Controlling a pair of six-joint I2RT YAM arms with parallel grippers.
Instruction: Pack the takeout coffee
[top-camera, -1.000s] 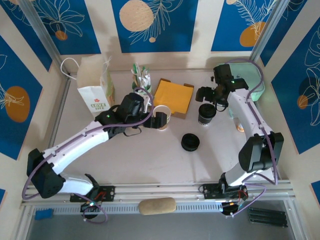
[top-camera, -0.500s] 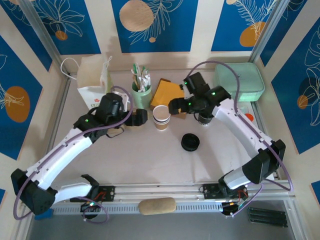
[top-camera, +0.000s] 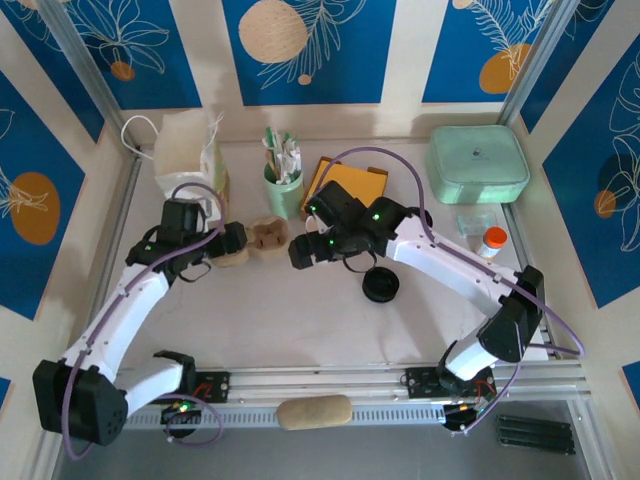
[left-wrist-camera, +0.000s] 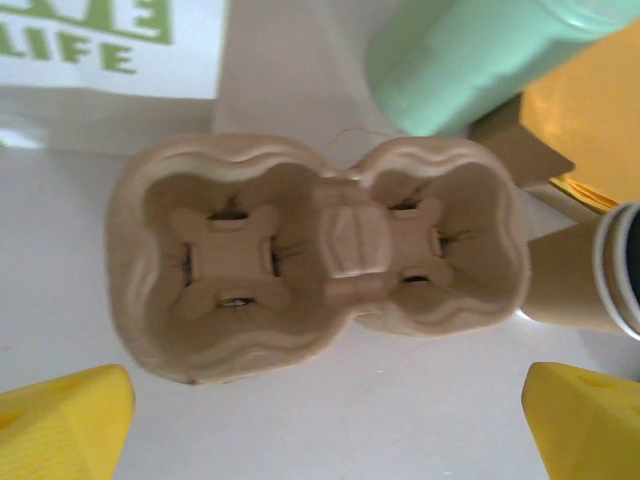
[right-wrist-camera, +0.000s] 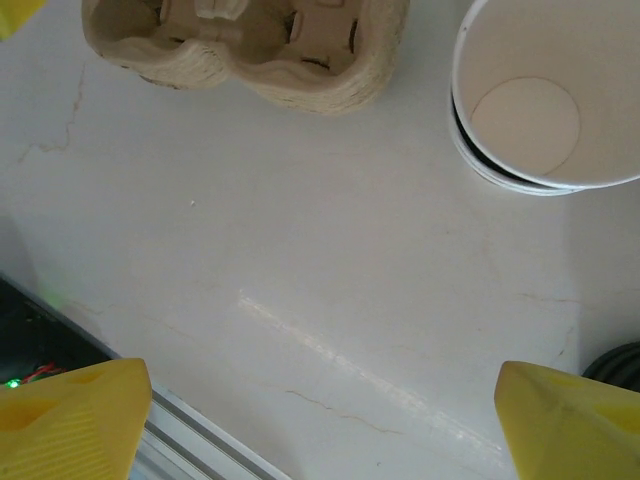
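The takeout coffee cup (right-wrist-camera: 540, 100) stands upright and uncovered, white inside, at the top right of the right wrist view; its kraft side with white and dark bands (left-wrist-camera: 590, 285) shows at the right edge of the left wrist view. Its black round lid (top-camera: 381, 285) lies flat on the table, apart from the cup. My right gripper (top-camera: 300, 250) (right-wrist-camera: 320, 420) hangs open over bare table in front of the cup, holding nothing. My left gripper (top-camera: 235, 242) (left-wrist-camera: 320, 425) is open just short of the pulp cup carrier (left-wrist-camera: 320, 255) (top-camera: 268, 237), both of whose wells are vacant.
A mint-green cup of utensils (top-camera: 284, 185) and a white paper bag (top-camera: 190, 160) stand behind the carrier. A yellow-brown flat pack (top-camera: 350, 185) lies at the back centre. A mint-green box (top-camera: 478, 163) and an orange-capped bottle (top-camera: 491, 240) sit at the right.
The right arm swung from the back right to the table's centre, over the cup. The left arm drew back left from the cup to the carrier. Both grippers stayed open.
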